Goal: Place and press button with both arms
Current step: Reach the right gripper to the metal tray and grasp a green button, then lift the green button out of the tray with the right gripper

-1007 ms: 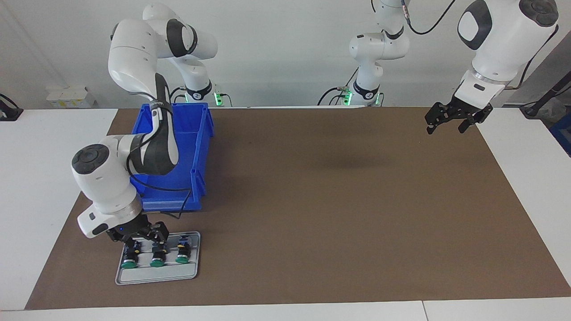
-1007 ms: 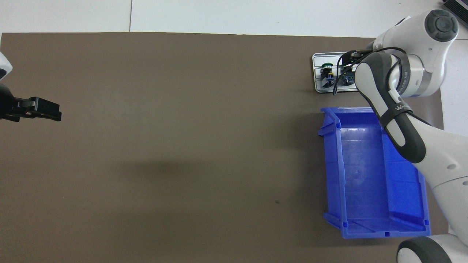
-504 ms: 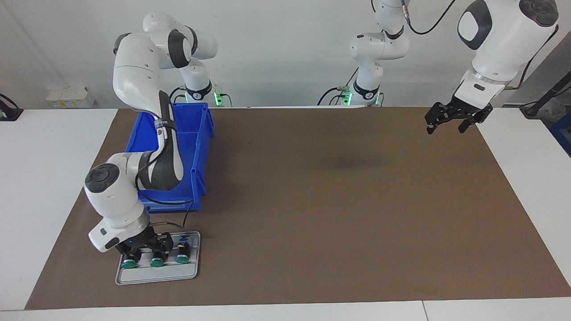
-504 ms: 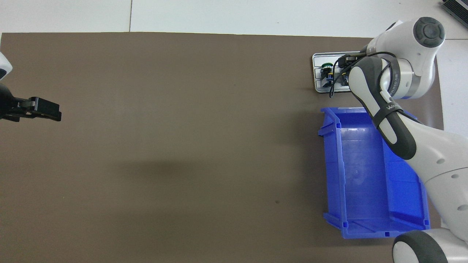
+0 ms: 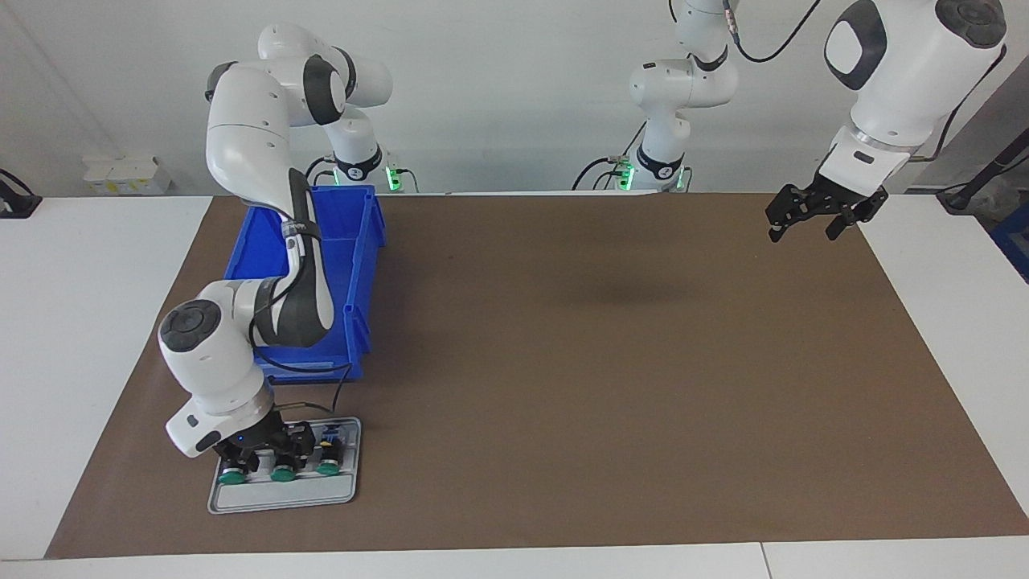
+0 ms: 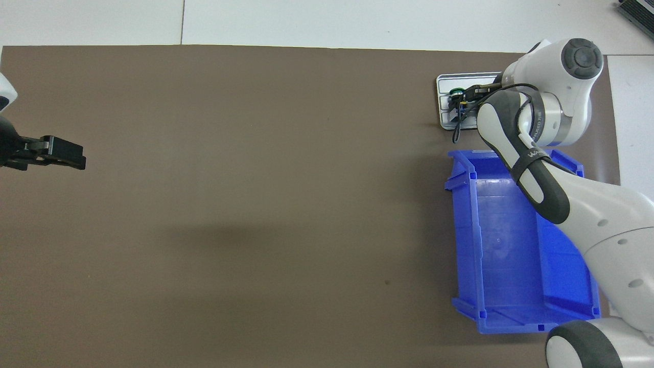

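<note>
Three green-capped buttons lie in a row on a small grey tray (image 5: 281, 500). Their caps point away from the robots: one toward the right arm's end (image 5: 231, 478), the middle button (image 5: 281, 474), and one toward the table's middle (image 5: 327, 468). My right gripper (image 5: 276, 455) is down on the tray, low over the dark bodies of the first two buttons. Whether it grips one is hidden. From overhead only one button (image 6: 456, 92) shows beside the right arm's wrist. My left gripper (image 5: 804, 232) hangs open and empty, high over the brown mat at the left arm's end.
A blue open bin (image 5: 358, 241) stands on the brown mat (image 5: 603, 386), nearer to the robots than the tray. The right arm reaches over it. White table surface borders the mat at both ends.
The right arm has sunk, bringing its gripper down from just above the buttons onto their bodies, and its wrist shifted a little toward the table's middle. The left arm has not moved.
</note>
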Robot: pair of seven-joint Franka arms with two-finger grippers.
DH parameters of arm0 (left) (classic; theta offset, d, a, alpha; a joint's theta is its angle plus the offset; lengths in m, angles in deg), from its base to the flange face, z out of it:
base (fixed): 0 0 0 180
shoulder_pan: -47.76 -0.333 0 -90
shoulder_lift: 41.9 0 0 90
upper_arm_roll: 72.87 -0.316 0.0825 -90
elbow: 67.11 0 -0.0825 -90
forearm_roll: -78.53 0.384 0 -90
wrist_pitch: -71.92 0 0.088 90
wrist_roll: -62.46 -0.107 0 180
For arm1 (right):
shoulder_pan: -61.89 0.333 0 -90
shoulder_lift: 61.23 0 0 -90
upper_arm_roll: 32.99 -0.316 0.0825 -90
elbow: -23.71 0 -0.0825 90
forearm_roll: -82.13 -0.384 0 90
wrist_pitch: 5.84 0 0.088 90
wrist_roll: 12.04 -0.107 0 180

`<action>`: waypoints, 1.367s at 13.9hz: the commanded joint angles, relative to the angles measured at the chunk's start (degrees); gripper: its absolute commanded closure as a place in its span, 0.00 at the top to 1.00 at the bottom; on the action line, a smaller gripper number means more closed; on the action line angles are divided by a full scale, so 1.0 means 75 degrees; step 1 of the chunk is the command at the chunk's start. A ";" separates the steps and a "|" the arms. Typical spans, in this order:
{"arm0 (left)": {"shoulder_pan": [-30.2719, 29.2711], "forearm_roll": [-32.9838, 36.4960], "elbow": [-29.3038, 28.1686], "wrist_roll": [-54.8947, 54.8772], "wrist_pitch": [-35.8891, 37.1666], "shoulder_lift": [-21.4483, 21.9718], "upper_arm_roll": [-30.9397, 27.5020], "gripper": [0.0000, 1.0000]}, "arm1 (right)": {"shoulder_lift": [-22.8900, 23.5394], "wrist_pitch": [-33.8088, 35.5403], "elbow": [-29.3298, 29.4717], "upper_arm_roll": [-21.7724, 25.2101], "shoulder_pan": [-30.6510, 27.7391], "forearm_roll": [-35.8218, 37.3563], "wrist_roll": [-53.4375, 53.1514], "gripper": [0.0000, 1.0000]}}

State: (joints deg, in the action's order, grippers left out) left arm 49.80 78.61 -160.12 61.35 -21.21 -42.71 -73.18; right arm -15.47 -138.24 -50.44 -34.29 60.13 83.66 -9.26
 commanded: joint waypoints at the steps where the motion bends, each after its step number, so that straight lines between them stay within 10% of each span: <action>1: -0.0062 -0.0023 -0.0092 0.0019 0.0019 0.0085 0.0053 1.00 | -0.0137 -0.0159 -0.0226 -0.0096 -0.0105 -0.0052 0.0226 0.72; 6: -0.0062 -0.0023 -0.0092 0.0019 0.0019 0.0085 0.0053 1.00 | -0.0231 -0.0217 -0.0215 -0.0108 -0.0270 -0.0099 0.0168 0.00; 11: -0.0062 -0.0023 -0.0092 0.0019 0.0019 0.0085 0.0053 1.00 | -0.1084 0.0168 -0.0366 -0.0108 -0.0153 -0.0100 -0.0931 0.00; 19: -0.0062 -0.0023 -0.0092 0.0019 0.0019 0.0073 0.0053 1.00 | -0.1930 0.1258 -0.0449 -0.0003 0.1297 0.0076 -0.6761 0.00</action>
State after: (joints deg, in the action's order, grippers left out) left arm 49.80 78.61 -160.12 61.35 -21.21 -42.71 -73.18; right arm -28.46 -129.87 -52.16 -34.74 67.21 83.58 -50.54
